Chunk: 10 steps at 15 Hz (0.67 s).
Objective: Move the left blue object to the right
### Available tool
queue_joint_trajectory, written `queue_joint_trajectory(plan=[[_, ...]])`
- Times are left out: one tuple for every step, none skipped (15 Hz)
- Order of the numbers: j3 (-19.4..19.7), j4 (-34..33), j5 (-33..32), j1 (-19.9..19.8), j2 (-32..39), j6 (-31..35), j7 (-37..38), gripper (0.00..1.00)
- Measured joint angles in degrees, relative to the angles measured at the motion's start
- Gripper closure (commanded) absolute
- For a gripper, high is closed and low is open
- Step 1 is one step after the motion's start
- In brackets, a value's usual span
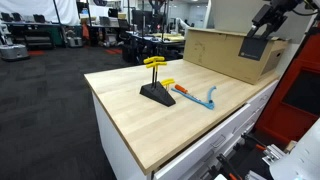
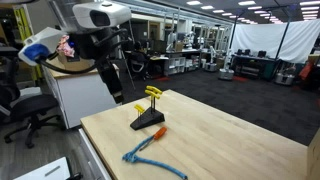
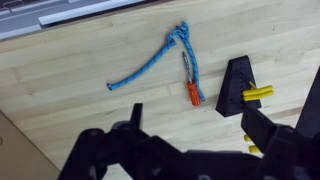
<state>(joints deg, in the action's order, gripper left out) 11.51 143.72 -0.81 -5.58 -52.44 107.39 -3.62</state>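
Hanging high and well clear of the table (image 1: 130,110), the jaws stand wide open with nothing between them. This shows best in the wrist view, where bare wood is seen in the gap. In an exterior view the arm (image 2: 95,40) sits beyond the table's edge.

Findings on the table:
- The blue cord (image 3: 145,65) lies flat on the wood, slanted, on the left side of the wrist view. Nothing touches its near end.
- Its far end meets a second blue piece (image 3: 188,55), and the two form a narrow V. Whether they are joined there cannot be told.
- The second blue piece runs down to the orange handle of a screwdriver (image 3: 192,95), which lies to the right of the cord.
- A black stand (image 3: 232,85) sits just beside that handle, with a yellow peg (image 3: 258,93) projecting from it.
- In an exterior view a cardboard box (image 1: 235,50) rests at the back of the table, well apart from the stand.

In one exterior view the blue pieces are too small to tell apart.
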Motion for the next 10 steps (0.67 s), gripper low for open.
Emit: queue_joint_trajectory(plan=[[0.00, 0.00, 0.00, 0.00, 0.00, 0.00, 0.00, 0.00], [0.00, 0.00, 0.00, 0.00, 0.00, 0.00, 0.00, 0.00], [0.00, 0.00, 0.00, 0.00, 0.00, 0.00, 0.00, 0.00], [0.00, 0.00, 0.00, 0.00, 0.00, 0.00, 0.00, 0.00], [0.00, 0.00, 0.00, 0.00, 0.00, 0.00, 0.00, 0.00], [0.00, 0.00, 0.00, 0.00, 0.00, 0.00, 0.00, 0.00], [0.00, 0.00, 0.01, 0.00, 0.00, 0.00, 0.01, 0.00], [-0.05, 0.02, 0.01, 0.01, 0.07, 0.55, -0.01, 0.00], [-0.13, 0.06, 0.00, 0.16, 0.44, 1.74, -0.11, 0.00], [-0.26, 0.22, 0.00, 0.48, 1.22, 3.58, -0.15, 0.00]])
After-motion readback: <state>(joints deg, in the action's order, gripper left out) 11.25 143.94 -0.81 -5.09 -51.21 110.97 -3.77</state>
